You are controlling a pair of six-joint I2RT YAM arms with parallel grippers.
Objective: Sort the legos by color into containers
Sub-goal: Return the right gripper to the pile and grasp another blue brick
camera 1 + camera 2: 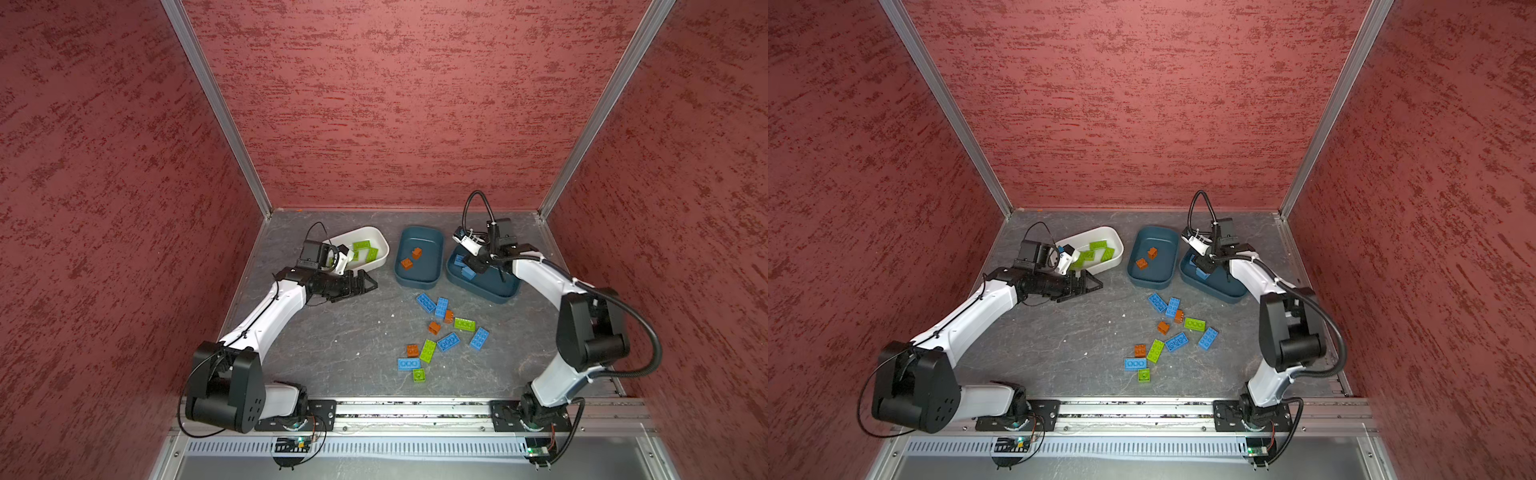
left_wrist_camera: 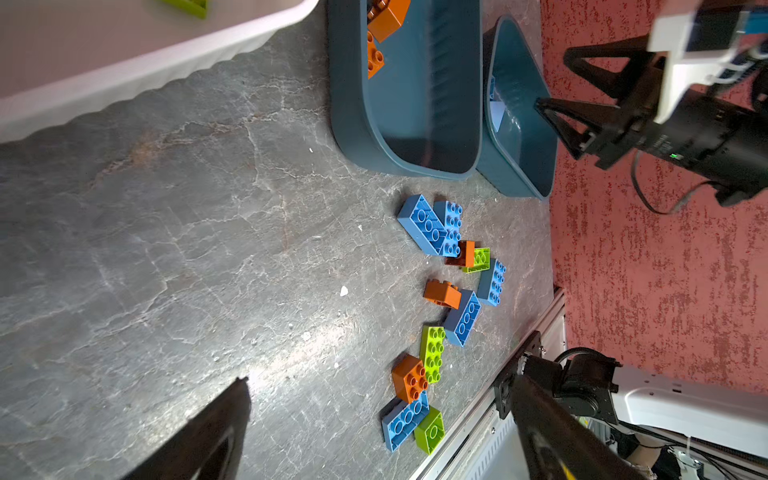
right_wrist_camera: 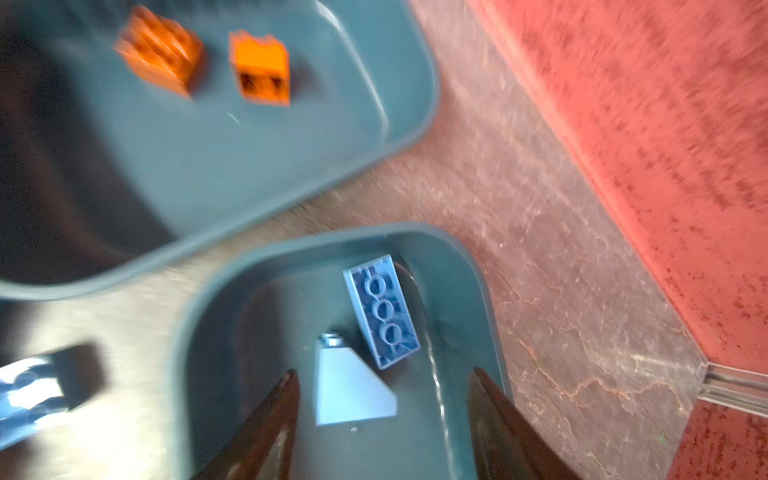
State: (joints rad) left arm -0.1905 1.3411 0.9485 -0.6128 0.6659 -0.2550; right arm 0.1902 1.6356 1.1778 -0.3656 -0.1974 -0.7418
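Right wrist view: the right jaws hang spread and empty over a dark teal tub, with the blue wedge lying loose between their tips and an upturned blue brick just beyond, so a careless withdrawal could snag the wedge or knock the tub wall. The left jaws, spread wide and empty, sit beside the white tub; the unsorted legos huddle touching, colours mixed, well off their tips on the tabletop, where a pinch might catch a neighbour. No writing is legible.
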